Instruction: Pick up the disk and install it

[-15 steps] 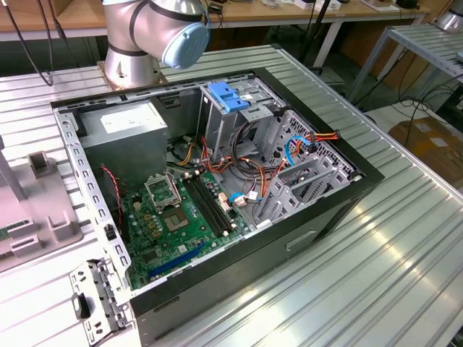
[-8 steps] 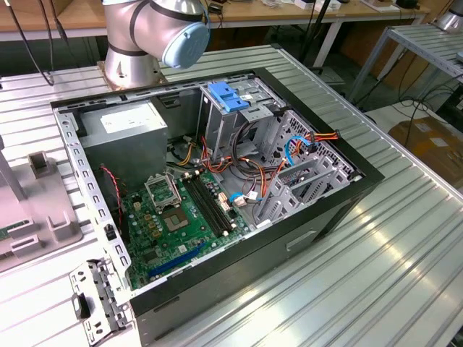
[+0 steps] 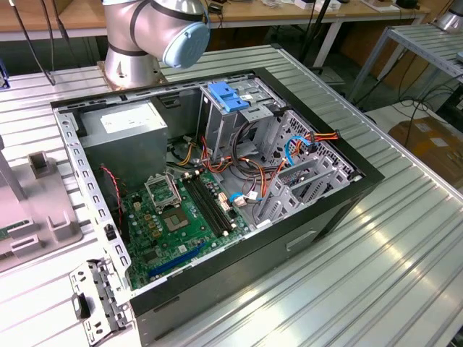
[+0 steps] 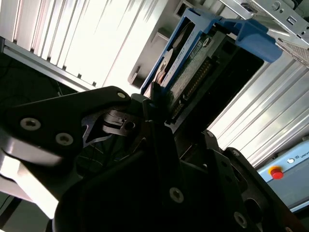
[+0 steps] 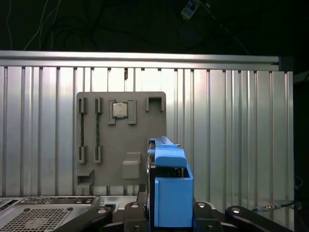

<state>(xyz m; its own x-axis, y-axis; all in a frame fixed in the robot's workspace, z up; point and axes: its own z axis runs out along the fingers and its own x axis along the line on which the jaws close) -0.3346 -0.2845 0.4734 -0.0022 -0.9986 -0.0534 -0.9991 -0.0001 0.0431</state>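
A: Disk — where is it?
B: In the gripper. Black fingers sit against either side of it, clamped on. The blue plastic end points away from the wrist, off the table.
A: Second wrist view too?
B: Yes, the disk is seen edge-on, blue rail along one side, and the gripper pinches its near end.
A: What's behind it?
B: In the first wrist view, a ribbed metal table with a grey holder plate carrying a small square chip. The disk's blue end overlaps the plate's edge.
A: Exterior view?
B: The arm base stands behind an open computer case. Inside are a green board, a grey power box, and a metal cage with a blue latch. The cage is near the case's far wall.
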